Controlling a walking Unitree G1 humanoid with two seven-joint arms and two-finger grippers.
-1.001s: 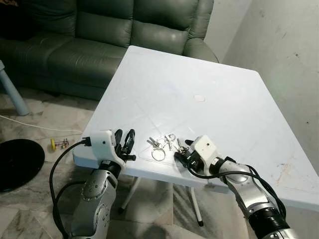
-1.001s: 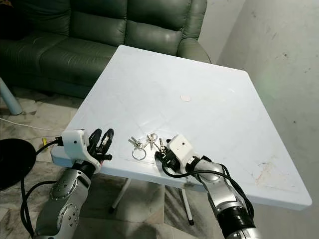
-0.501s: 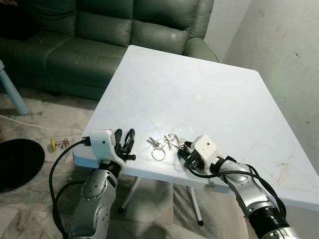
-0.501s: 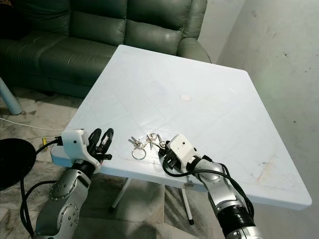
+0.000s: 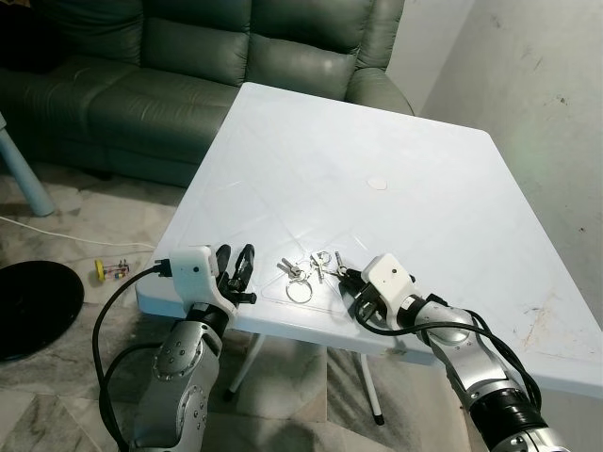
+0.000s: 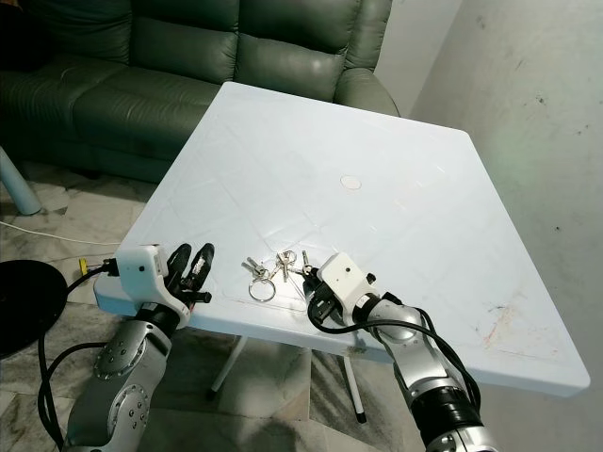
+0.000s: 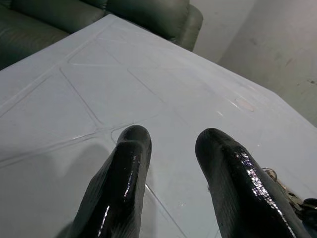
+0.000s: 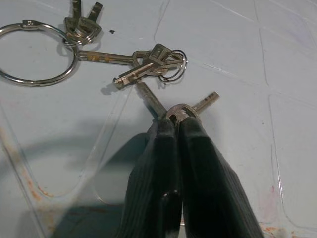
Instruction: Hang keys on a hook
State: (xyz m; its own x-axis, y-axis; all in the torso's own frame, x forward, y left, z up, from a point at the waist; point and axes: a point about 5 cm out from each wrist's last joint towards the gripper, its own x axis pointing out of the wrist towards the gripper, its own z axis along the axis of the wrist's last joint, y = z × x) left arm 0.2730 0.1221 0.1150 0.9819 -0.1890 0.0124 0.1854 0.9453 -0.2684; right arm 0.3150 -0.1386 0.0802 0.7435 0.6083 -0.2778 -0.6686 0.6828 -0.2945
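Left eye view: the bunch of keys lies at the desk's near edge, the right end effector at its 4 o'clock. Left wrist view: the left end effector hovers, fingers parted, empty. Right wrist view: fingers pinch only one key's head; it could slip when lifted.

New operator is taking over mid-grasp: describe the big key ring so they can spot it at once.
Start at the white table and go to its near edge, between the two grippers. The keys lie there in a bunch, with the right gripper shut on one of them. The ring is the large, plain wire loop at the bunch's left end, far bigger than the small rings beside it.
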